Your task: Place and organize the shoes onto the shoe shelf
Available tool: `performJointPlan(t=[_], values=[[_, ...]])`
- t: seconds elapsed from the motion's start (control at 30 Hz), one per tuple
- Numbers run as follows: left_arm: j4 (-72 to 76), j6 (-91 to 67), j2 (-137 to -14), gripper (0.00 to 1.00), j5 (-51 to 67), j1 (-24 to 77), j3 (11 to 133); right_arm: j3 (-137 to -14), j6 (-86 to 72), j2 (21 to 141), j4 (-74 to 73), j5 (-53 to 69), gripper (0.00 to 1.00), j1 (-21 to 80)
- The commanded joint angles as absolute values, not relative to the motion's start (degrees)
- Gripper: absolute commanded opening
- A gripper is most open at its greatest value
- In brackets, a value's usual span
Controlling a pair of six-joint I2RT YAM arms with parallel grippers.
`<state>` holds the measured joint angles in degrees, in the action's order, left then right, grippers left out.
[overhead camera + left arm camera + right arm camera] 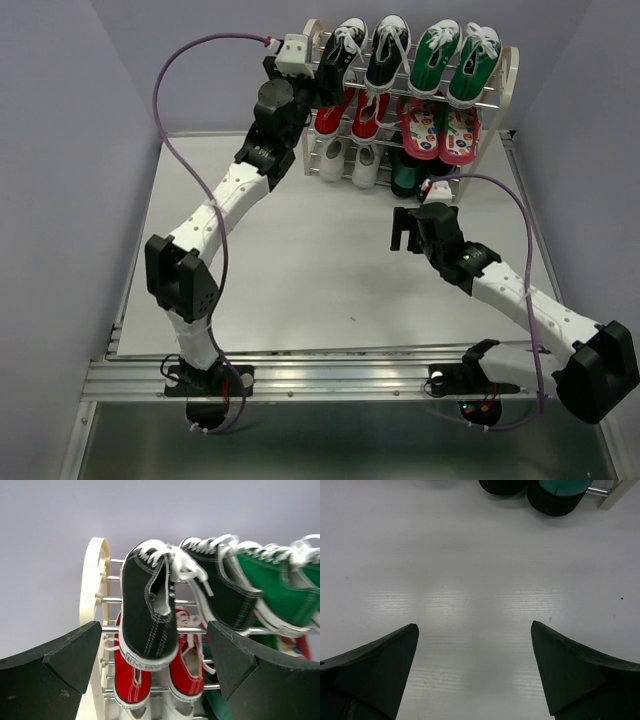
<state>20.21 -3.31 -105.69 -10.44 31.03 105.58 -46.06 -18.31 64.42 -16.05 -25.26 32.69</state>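
The cream shoe shelf (512, 72) stands at the back of the table. Two black sneakers (342, 47) sit on its top tier at the left, two red sneakers (331, 114) on the tier below, two white sneakers (333, 160) at the bottom left. My left gripper (308, 88) is open and empty, just in front of the shelf's left end. In the left wrist view the left gripper (154, 630) faces the left black sneaker (147, 615), which rests on the rods above the red pair (131, 680). My right gripper (405, 230) is open and empty over bare table (475, 570).
Green sneakers (455, 60) fill the top tier's right half. Pink patterned shoes (440, 130) lie below them, and dark green boots (405, 175) stand at the bottom right, also showing in the right wrist view (555, 495). Purple walls enclose the table on three sides.
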Motion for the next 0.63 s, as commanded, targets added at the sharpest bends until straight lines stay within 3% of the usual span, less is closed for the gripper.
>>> performJointPlan(t=[0.0, 0.13, 0.4, 0.6], values=[[21.45, -4.83, -95.29, 0.99, -3.71, 31.46, 97.68, -46.58, -19.42, 61.79, -15.91, -23.30, 1.00, 32.70], [16.02, -5.71, -85.46, 0.99, -3.78, 32.43, 89.49, -46.67, -22.40, 60.56, -18.10, -22.85, 1.00, 32.70], [11.96, -15.28, -67.51, 0.99, -9.58, 32.61, 61.74, -43.77, -29.53, 57.48, -19.60, -25.14, 1.00, 32.70], [7.74, -17.67, -63.81, 0.99, -13.71, 32.61, 58.62, -42.36, -33.04, 56.08, -19.16, -29.07, 1.00, 32.70]])
